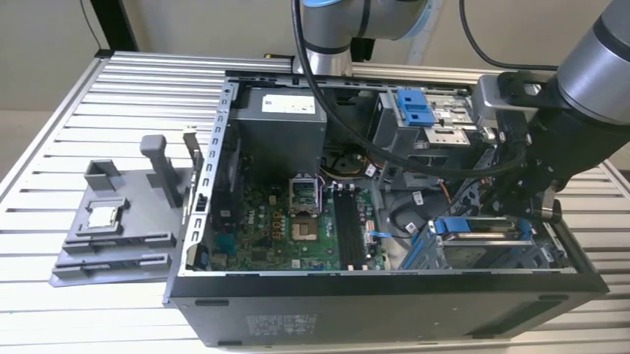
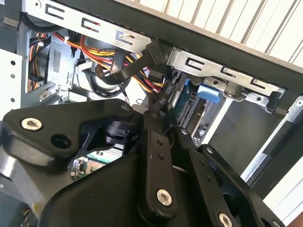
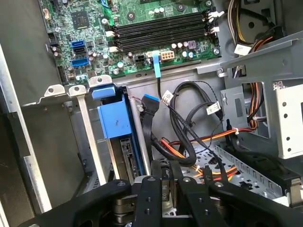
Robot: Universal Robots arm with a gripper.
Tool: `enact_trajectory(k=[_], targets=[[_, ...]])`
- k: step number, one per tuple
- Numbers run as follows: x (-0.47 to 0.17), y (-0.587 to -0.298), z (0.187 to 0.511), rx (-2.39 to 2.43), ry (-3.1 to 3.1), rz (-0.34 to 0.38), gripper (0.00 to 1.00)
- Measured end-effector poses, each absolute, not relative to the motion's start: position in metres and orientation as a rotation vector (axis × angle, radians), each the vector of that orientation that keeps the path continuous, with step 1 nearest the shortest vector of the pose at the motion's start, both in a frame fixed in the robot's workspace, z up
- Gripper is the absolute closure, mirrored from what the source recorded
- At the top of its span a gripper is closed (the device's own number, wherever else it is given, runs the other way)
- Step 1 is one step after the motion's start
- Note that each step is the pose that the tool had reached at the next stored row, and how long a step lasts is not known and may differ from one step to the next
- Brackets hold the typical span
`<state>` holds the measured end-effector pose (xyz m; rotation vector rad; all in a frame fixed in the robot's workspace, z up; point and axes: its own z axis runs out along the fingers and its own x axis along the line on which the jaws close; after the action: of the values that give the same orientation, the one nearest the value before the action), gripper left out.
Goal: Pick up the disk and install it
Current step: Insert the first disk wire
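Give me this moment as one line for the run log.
task: install disk | gripper: close over disk | disk: in drive cage, blue rails on | computer case: open

One computer case (image 1: 394,306), one motherboard (image 1: 261,221), one disk (image 1: 482,234), one blue latch (image 1: 415,108), one grey holder (image 1: 123,254), one chip (image 1: 102,215).

Slatted aluminium table (image 1: 59,110) spreads pale and bright under even light. Behind it, a plain beige wall (image 1: 197,26), a dark upright post (image 1: 116,26) at the exterior view's left.
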<state>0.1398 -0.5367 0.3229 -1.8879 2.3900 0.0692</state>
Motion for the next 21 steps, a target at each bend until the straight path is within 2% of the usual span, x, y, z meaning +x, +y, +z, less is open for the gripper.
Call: enact_trajectory(k=[11,21], targets=[[0.134,-0.537,0.343,-1.888,2.390,0.069,1.00],[0.132,-0.537,0.345,-1.888,2.390,0.069,1.00]])
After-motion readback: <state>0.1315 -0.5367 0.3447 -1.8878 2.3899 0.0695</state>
